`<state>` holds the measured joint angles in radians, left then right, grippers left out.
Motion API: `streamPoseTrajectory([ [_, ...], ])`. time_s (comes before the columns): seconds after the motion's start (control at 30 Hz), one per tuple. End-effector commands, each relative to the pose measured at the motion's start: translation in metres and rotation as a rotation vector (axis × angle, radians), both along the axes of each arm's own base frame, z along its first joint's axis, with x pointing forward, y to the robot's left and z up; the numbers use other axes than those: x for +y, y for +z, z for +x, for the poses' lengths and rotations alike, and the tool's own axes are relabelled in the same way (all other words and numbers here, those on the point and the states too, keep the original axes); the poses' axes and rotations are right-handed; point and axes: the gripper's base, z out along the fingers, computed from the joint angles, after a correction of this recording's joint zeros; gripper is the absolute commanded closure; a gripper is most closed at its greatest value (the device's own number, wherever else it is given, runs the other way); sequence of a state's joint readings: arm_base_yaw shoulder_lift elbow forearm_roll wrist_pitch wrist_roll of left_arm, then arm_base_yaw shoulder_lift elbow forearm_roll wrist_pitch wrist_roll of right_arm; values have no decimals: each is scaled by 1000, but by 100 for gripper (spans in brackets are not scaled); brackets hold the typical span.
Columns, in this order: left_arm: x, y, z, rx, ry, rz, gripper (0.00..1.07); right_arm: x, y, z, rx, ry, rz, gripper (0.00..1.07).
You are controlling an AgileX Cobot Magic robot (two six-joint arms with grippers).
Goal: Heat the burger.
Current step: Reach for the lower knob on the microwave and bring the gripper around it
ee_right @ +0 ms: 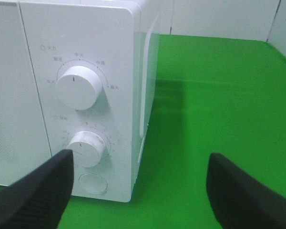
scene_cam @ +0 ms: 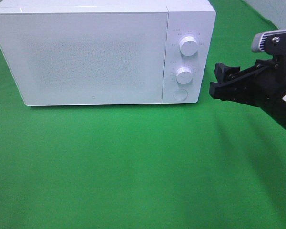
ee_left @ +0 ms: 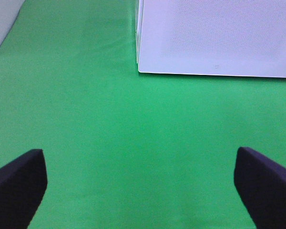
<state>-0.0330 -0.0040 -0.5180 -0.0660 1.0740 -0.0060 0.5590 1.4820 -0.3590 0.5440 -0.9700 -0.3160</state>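
The burger is out of view in every frame. A white microwave [scene_cam: 86, 52] stands at the back of the green cloth with its door shut. It also shows in the left wrist view [ee_left: 214, 38] and the right wrist view [ee_right: 76, 57]. My right gripper [scene_cam: 216, 82] hovers just right of the control panel, open and empty, and points toward the microwave. In the right wrist view the right gripper [ee_right: 140, 160] faces the lower knob [ee_right: 87, 148]. My left gripper [ee_left: 139, 155] is open over bare cloth, short of the microwave's front left corner.
The panel carries an upper knob [scene_cam: 188, 46], a lower knob [scene_cam: 184, 75] and a round button [scene_cam: 180, 94]. Green cloth [scene_cam: 133, 167] covers the table in front of the microwave. The left arm does not show in the exterior high view.
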Motion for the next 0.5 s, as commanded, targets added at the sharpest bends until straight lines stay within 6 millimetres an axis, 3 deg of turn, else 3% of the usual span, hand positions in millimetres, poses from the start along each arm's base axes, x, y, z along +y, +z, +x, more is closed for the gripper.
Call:
streamPoseTrajectory([
  [0.03,0,0,-3,-28,3,-5,6,5,-4,-4,-34,-93,-10,33],
  [0.5,0,0,-3,-28,3,-5,6,38,-29,-18,-47,-43,-63,33],
])
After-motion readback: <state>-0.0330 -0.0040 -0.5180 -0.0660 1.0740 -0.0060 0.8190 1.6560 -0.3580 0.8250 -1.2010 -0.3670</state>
